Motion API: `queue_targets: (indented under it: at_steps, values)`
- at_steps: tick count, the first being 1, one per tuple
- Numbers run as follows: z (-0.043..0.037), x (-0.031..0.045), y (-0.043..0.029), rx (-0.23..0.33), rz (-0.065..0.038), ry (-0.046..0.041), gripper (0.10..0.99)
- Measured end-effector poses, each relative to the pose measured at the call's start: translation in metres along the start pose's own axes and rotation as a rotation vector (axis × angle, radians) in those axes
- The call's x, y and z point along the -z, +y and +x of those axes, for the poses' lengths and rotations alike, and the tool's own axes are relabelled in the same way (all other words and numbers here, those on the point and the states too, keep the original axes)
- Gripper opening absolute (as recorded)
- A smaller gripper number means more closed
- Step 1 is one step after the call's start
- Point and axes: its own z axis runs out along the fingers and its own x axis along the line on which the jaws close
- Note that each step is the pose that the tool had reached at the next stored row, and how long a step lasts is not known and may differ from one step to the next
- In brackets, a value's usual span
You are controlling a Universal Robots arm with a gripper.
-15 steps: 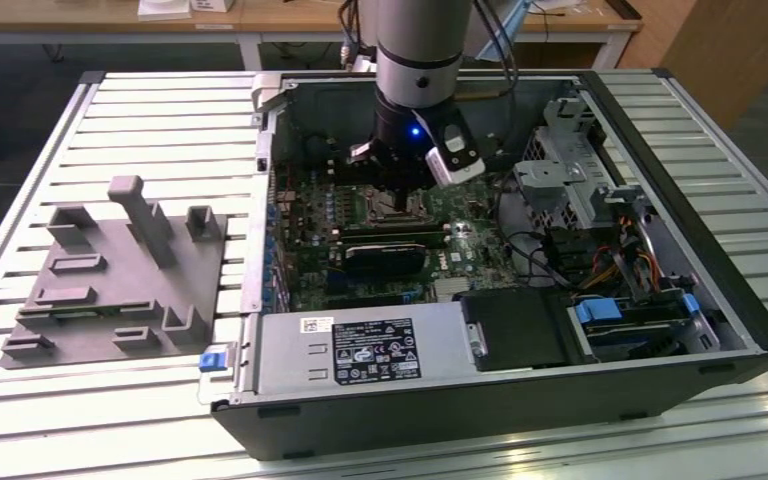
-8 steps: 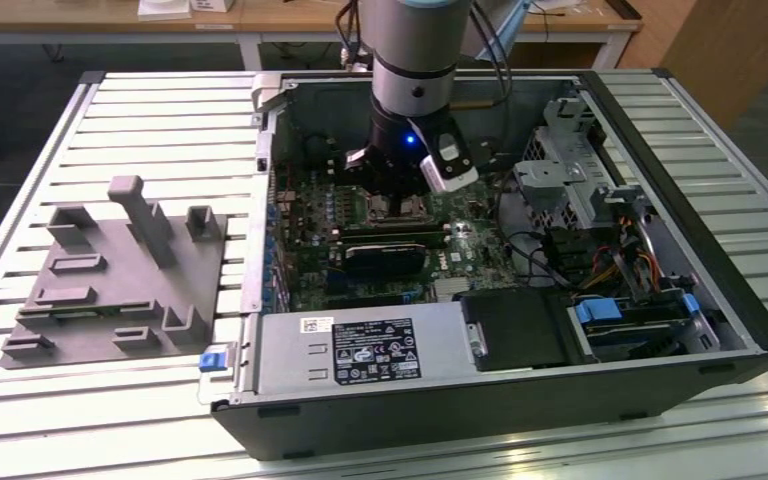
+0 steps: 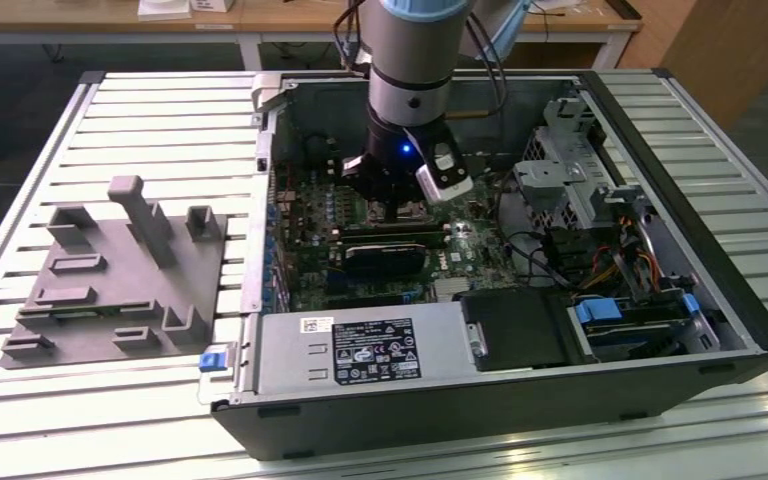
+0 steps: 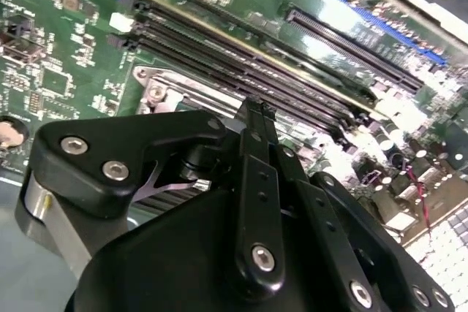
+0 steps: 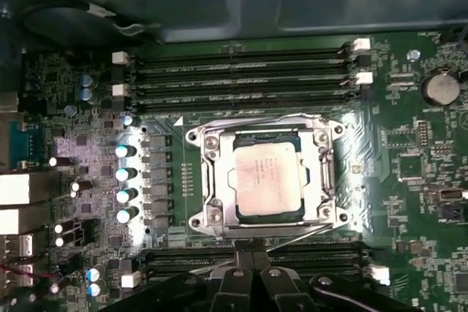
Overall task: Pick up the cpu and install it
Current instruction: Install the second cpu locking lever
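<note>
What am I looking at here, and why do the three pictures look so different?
The exterior view shows a robot arm reaching down into an open computer case that lies on a slatted table. A grey fixture block sits beside the case, on the exterior view's left. The other two pictures come from cameras riding near the arm's wrist. The first wrist view looks onto the green motherboard: the shiny square cpu lies inside the metal socket frame, with the black pincer at the picture's edge. The second wrist view shows the pincer's black linkage over the memory slots.
</note>
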Motion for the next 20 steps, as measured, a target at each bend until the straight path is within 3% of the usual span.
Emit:
queue_targets:
  at_steps: [5,12,17,20]
  values:
    - [0.0075,0.0000,-0.0067,0.000,-0.016,0.0010,0.106]
    - [0.0131,-0.0061,-0.0078,0.001,-0.044,0.0029,0.106]
    - [0.0151,-0.0133,-0.0084,0.001,-0.051,0.0034,0.106]
    - [0.0186,-0.0154,-0.0090,0.001,-0.062,0.0033,0.106]
